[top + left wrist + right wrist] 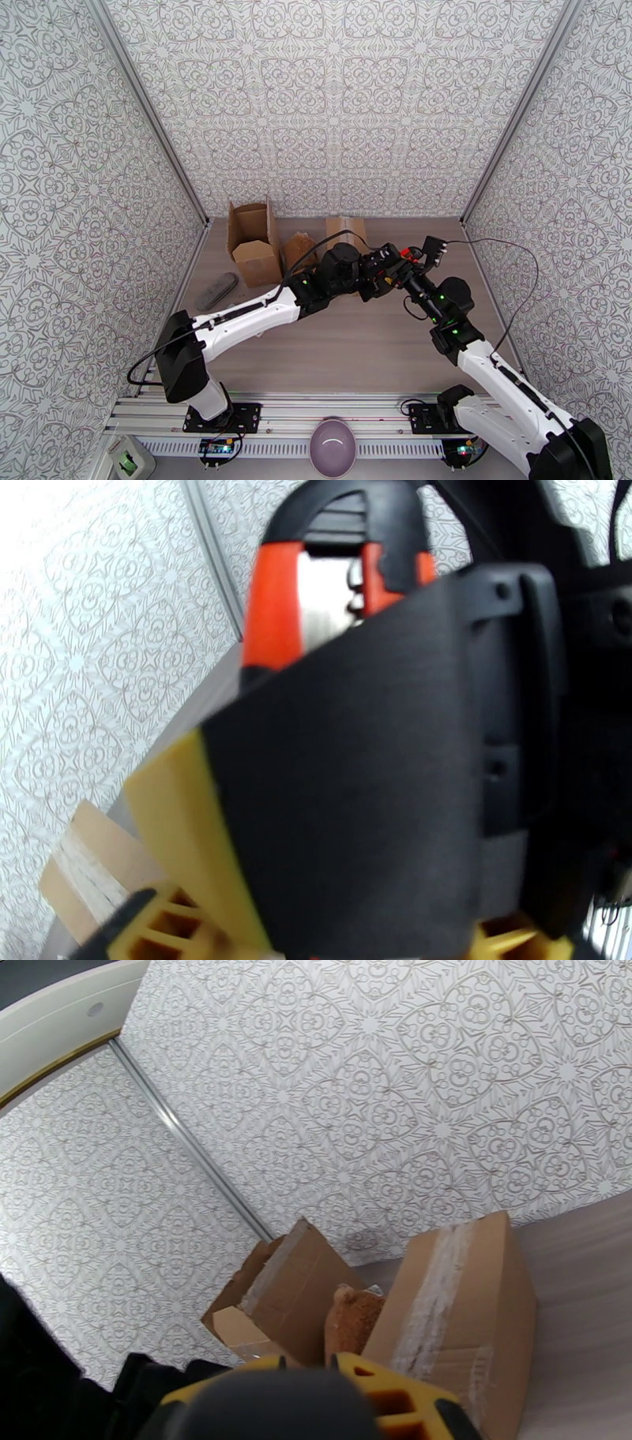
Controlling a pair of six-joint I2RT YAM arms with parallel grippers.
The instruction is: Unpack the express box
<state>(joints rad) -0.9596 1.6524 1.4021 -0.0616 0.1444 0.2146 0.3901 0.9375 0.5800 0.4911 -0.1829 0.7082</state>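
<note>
A taped cardboard express box (346,229) (458,1299) stands at the back of the table. To its left are an open cardboard box (253,237) (284,1291) and a small brown item (299,249) (351,1319). My two grippers meet above the table's middle, in front of the boxes. An orange-and-black tool (407,254) (272,614) sits at the tip of my right gripper (399,260) (316,1402), which looks shut on its black handle. My left gripper (379,268) (347,875) is right against it, yellow fingers (182,819) spread apart.
A grey oblong object (217,290) lies by the left wall. A purple bowl (333,446) sits between the arm bases at the near edge. Patterned walls close in the table on three sides. Bare tabletop lies in front of the grippers.
</note>
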